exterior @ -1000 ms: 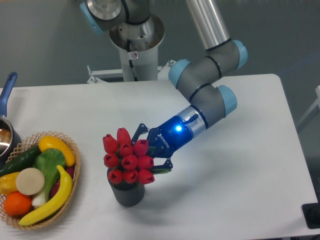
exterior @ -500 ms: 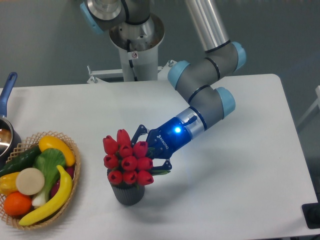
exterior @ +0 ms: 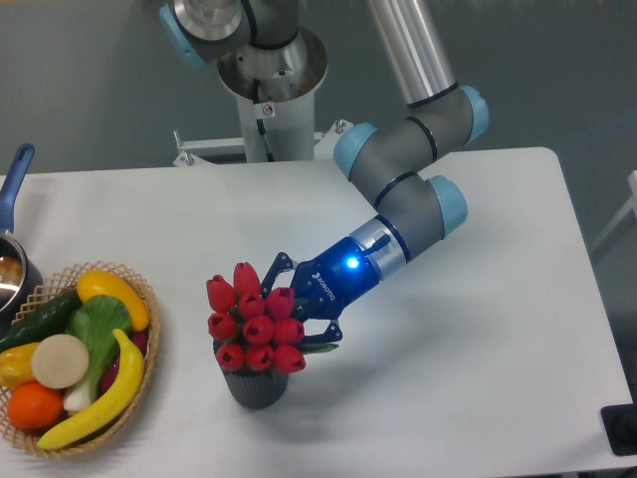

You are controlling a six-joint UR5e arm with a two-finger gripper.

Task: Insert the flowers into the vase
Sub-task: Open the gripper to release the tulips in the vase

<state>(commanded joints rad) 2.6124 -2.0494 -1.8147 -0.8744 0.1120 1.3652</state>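
The flowers [exterior: 255,321], a tight bunch of red tulip buds with green leaves, stand upright with their lower end down in the mouth of the vase [exterior: 257,389], a small dark grey ribbed cylinder near the table's front. My gripper [exterior: 296,305] reaches in from the right, nearly level and pointing to the front left, and is shut on the flowers just behind the buds. The buds hide its fingertips and the stems. A blue light glows on the wrist.
A woven basket [exterior: 151,334] of toy fruit and vegetables sits at the front left, a hand's width from the vase. A pot with a blue handle [exterior: 12,189] is at the left edge. The arm's base [exterior: 269,90] stands behind the table.
The gripper and the flowers have sunk slightly together, the bunch settling a little lower onto the vase. The vase and basket have not moved.
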